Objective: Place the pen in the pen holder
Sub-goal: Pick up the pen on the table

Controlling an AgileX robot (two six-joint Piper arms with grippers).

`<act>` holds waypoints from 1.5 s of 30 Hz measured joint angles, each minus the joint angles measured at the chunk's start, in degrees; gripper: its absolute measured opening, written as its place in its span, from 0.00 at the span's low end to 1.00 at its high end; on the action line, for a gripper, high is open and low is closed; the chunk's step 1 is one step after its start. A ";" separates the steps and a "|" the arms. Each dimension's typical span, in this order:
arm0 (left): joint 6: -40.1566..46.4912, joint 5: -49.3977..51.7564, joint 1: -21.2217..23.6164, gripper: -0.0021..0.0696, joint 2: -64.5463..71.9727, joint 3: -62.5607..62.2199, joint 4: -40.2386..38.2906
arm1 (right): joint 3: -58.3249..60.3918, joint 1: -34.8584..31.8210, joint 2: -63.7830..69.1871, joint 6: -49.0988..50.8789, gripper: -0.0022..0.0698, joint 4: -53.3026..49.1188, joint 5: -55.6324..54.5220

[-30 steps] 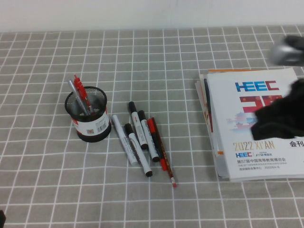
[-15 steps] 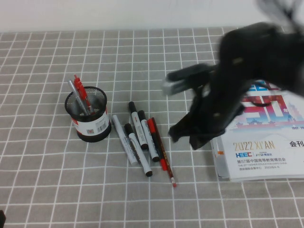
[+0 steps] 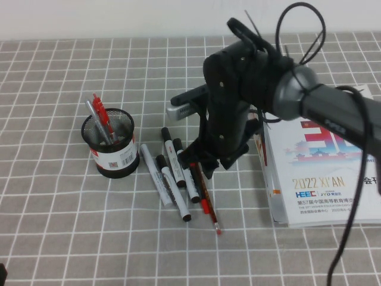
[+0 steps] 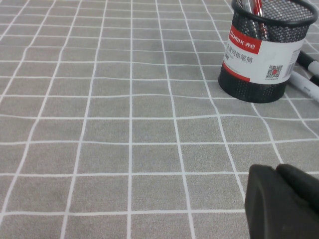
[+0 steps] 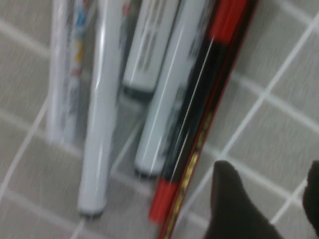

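Lying on the counter [image 3: 59, 226] among markers [image 3: 172, 176]: pen [image 3: 208, 199], near pen holder [image 3: 110, 146]. Right pincer [image 3: 202, 164] above the pens, fingers parted, empty. Left pincer [image 4: 281, 201] low over counter, opening indeterminable.

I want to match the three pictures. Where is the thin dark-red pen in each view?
High view: pen on the table's cloth, outermost of the markers, under the right pincer.
Left wrist view: not in it; left pincer parked.
Right wrist view: pen beside the red-and-black marker, the shared landmark.
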 joint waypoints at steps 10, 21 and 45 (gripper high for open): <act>0.00 0.00 0.00 0.02 0.00 0.00 0.00 | -4.50 0.00 6.32 0.13 0.39 0.07 0.24; 0.00 0.00 0.00 0.02 0.00 0.00 0.00 | -4.98 0.00 7.56 0.13 0.39 4.36 -1.86; 0.00 0.00 0.00 0.02 0.00 0.00 0.00 | 6.85 0.91 -6.24 3.67 0.05 -0.24 -12.06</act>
